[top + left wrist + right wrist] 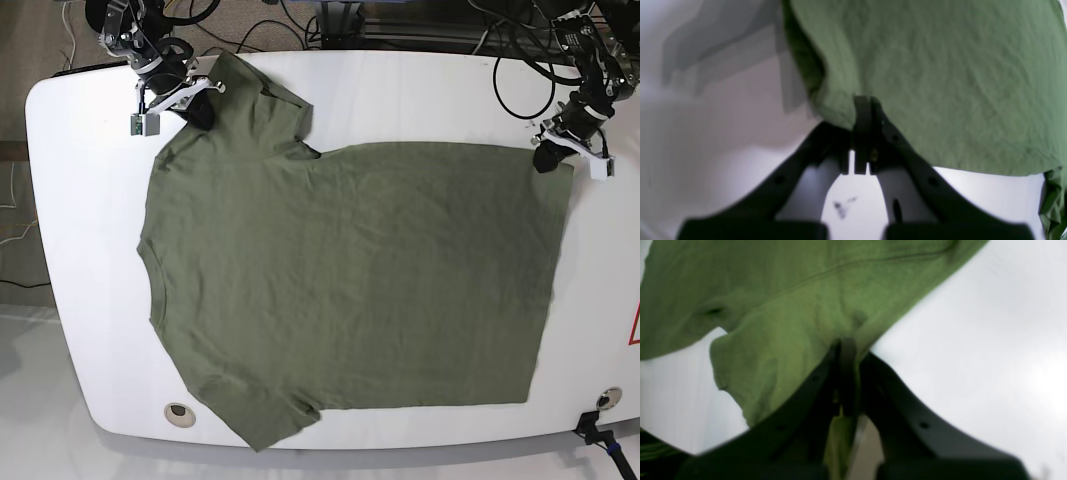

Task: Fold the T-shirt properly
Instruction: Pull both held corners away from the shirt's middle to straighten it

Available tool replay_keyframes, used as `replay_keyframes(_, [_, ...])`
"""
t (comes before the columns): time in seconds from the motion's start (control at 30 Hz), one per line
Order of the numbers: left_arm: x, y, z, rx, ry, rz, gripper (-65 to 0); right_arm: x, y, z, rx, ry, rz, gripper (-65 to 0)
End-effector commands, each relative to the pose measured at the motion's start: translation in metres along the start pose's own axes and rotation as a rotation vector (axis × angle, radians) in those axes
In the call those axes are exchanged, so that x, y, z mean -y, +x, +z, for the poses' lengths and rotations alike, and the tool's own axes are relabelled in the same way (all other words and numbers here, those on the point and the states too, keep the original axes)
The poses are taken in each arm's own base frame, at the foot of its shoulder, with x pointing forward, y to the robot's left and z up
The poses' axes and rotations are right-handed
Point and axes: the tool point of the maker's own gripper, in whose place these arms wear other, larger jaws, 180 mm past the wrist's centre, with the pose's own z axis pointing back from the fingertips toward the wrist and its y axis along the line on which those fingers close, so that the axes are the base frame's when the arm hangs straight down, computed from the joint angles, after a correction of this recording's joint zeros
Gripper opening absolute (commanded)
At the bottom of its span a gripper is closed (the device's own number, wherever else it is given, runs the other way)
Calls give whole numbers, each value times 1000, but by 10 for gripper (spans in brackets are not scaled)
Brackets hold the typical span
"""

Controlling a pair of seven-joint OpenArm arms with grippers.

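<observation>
A: We have the T-shirt (340, 290) spread across the white table (80, 200) with its far side held up, collar toward nine o'clock and hem toward three o'clock. Our right gripper (197, 105) sits at eleven o'clock, clamped on the far sleeve; our left gripper (548, 156) sits at two o'clock, pinching the far hem corner.

B: Both wrist views agree: jaws closed tight, green cloth bunched between them. What worries us?

A: Each pinch looks thin. If we lift unevenly, one corner could slip out and the fold would land crooked.

B: And the near sleeve at seven o'clock overhangs the table edge. Dragging the cloth could pull more of it off.

A: The cables (520, 70) at one o'clock lie close to our left arm too; a wide swing might snag them.
</observation>
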Motion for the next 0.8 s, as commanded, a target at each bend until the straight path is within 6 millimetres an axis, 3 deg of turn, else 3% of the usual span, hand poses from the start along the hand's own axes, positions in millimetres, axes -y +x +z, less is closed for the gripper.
replay_keyframes(0.0, [0, 13, 6, 37, -7, -28, -650, -3, 3, 10, -1, -5, 38, -650])
replay_keyframes(0.3, [1, -10, 40, -17, 29, -105, -650, -17, -8, 41, -20, -7, 83, -650])
replay_keyframes(0.6, [22, -57, 71, -106, -26, -188, -650, -24, -33, 70, -83, -17, 90, -650])
replay_keyframes(0.77, [26, -54, 75, -104, -31, -219, -650, -25, -27, 77, -29, -18, 93, -650])
